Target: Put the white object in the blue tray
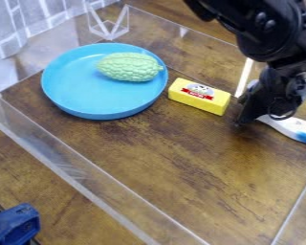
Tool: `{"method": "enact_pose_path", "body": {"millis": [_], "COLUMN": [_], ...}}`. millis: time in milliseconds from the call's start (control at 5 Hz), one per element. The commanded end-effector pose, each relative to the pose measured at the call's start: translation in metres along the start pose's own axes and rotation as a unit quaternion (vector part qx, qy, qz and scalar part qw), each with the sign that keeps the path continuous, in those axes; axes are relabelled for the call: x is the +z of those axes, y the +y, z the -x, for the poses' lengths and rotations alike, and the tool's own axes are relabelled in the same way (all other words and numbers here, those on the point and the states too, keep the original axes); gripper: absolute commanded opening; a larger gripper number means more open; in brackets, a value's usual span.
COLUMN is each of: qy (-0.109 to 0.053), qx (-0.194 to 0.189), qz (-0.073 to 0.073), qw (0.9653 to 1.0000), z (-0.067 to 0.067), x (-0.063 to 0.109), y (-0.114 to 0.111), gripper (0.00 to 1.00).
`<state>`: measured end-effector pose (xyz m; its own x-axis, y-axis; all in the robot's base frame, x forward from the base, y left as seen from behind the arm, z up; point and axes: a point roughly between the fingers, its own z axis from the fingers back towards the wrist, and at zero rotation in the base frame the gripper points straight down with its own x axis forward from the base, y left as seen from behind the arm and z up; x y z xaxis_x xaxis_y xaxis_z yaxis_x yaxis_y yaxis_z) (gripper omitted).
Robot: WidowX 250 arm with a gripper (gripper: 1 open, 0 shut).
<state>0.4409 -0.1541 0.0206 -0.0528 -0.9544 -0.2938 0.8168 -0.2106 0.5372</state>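
The white object (293, 127), slim with a light-blue end, lies flat on the wooden table at the far right. My black gripper (245, 115) points down at the table just left of its near end. The jaws look shut, and I see nothing lifted between them. Whether the tips touch the white object is hidden by the hand. The blue tray (66, 96), round and shallow, sits at the left, well apart from the gripper.
A green bumpy vegetable (130, 66) lies in the tray. A yellow box (199, 95) with a red-and-white label sits between the tray and the gripper. Clear plastic walls (79, 163) border the table. A blue plastic object (9, 228) shows at the bottom left.
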Motion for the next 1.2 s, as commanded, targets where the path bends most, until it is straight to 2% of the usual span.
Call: {"method": "enact_pose_path", "body": {"millis": [0,400,800,1000], "qy": [-0.077,-0.113,-0.133,-0.134], "qx": [-0.024,-0.036,-0.029,-0.015], "qz": [-0.043,-0.069,-0.084,-0.089], "qw": [0.9958,0.9905,0.9872,0.9868], "z": [-0.056,-0.074,-0.095,-0.105], "x": [0.02,0.025,0.031,0.033], "y": [-0.003,-0.001,0.006,0.01], "gripper": [0.0,0.0,0.0,0.0]}}
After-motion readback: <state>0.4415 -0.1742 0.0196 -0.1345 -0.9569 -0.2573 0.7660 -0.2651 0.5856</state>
